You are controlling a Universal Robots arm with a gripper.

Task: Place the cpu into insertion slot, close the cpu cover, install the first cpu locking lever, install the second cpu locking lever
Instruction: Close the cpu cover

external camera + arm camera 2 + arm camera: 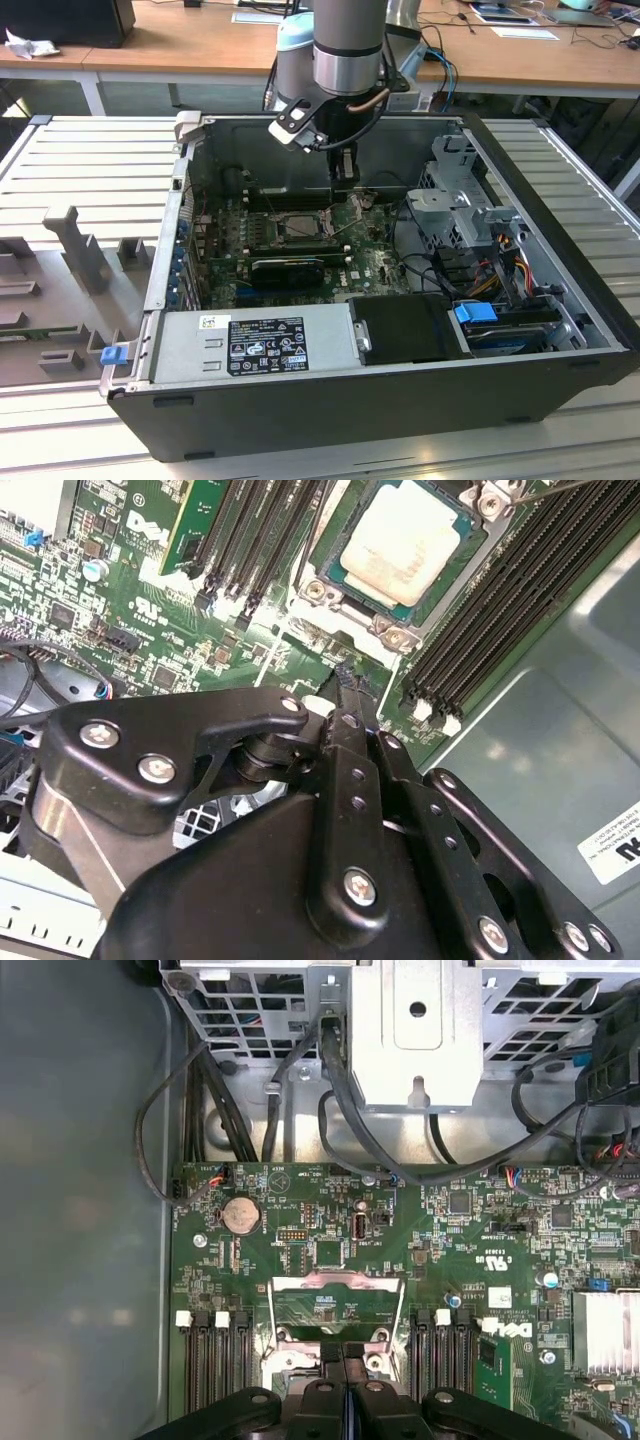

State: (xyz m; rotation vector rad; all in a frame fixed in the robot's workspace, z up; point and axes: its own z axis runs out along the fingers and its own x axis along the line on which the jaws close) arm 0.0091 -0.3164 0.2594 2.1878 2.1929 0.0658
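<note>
Cpu (405, 542) sits in insertion slot (355, 610) (silver top up); pincer (348, 677) closed.

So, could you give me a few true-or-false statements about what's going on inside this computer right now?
1. The cpu lies in the insertion slot. True.
2. The gripper is carrying the cpu. False: it is shut, with its fingers together, and the cpu sits in the slot, apart from them.
3. A round coin battery sits on the motherboard. True.
4. The computer case is closed up. False: its side is off, so the motherboard is exposed.
5. The gripper hangs outside the case. False: it reaches down inside, over the motherboard near the slot.
</note>
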